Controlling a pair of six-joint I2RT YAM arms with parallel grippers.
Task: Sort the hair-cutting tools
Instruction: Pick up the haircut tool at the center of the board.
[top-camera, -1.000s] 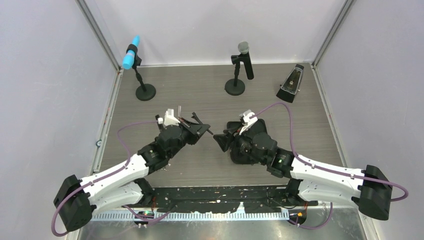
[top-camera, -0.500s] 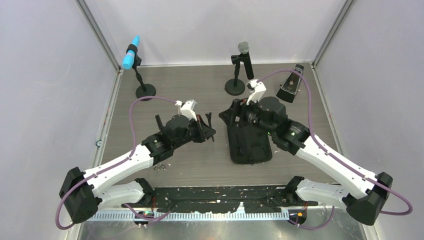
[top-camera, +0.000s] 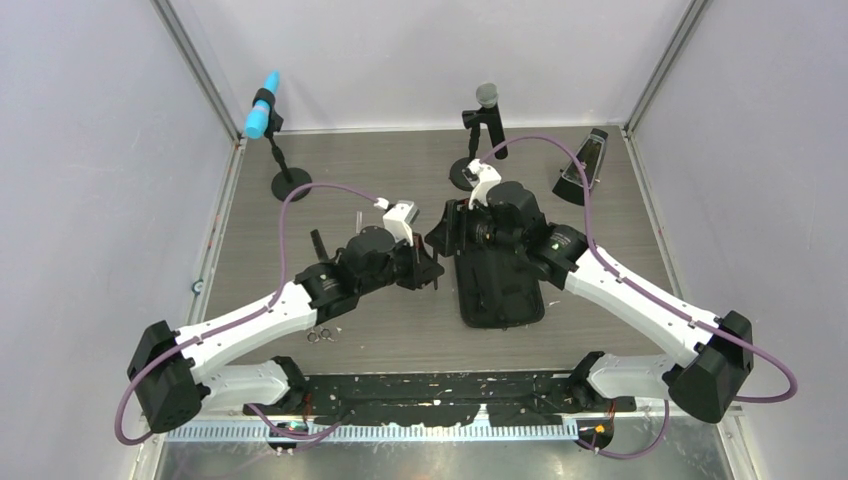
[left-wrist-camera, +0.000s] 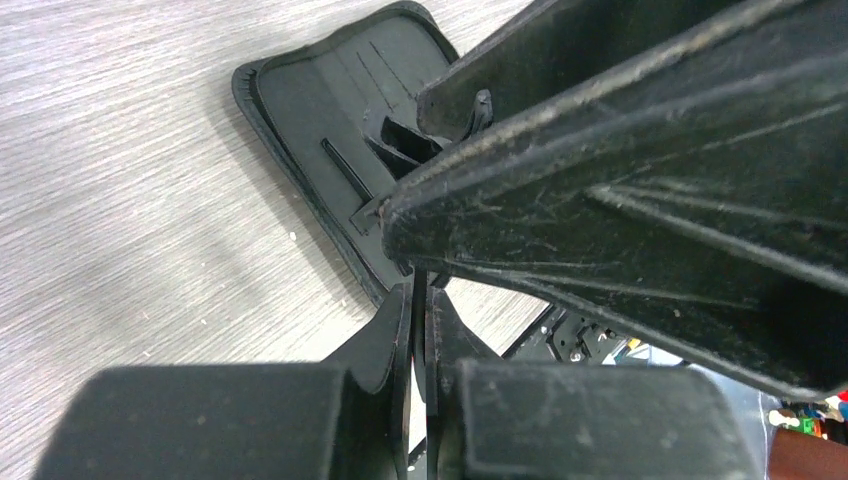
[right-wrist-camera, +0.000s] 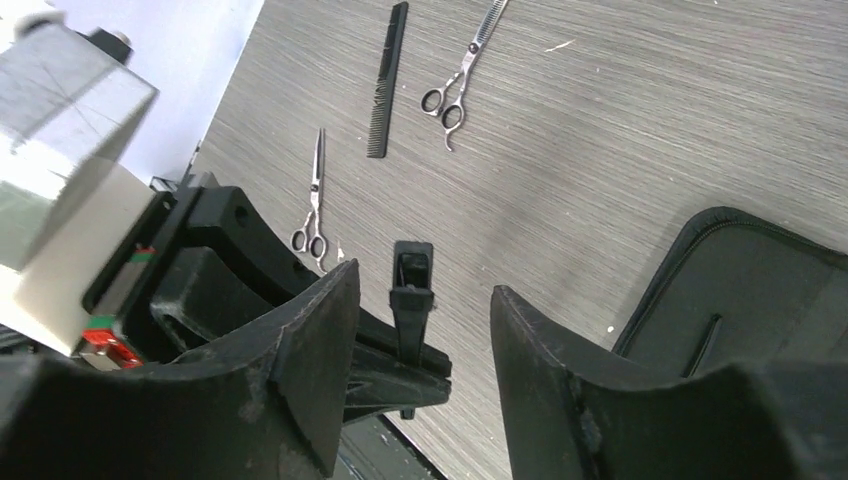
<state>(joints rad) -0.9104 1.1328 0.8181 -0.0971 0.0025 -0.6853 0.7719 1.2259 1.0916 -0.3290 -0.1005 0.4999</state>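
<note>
The grey wood-grain table is filling the middle of the top view, with the left arm reaching in from the lower left and the right arm from the lower right, both wrists meeting near the centre.

The black zip case is lying open and flat just right of centre, partly under the right wrist. Its lining is showing flat slits and straps. One thin dark strip is lying in it, and I cannot tell whether that is a tool or a slot.

A blue-headed microphone is standing at the upper left, a grey-headed microphone at the upper middle, and a dark wedge-shaped object at the upper right.

In the right wrist view, the flat black comb is lying on the bare table at the top, just left of the silver thinning scissors. The straight silver scissors are lying below the comb, at left centre. All three are outside the case.

The left gripper is pressing its fingers together on a thin black hair clip, which is sticking up above the table beside the case's edge. The right gripper is standing with its fingers spread, the clip showing in the gap between them.
</note>
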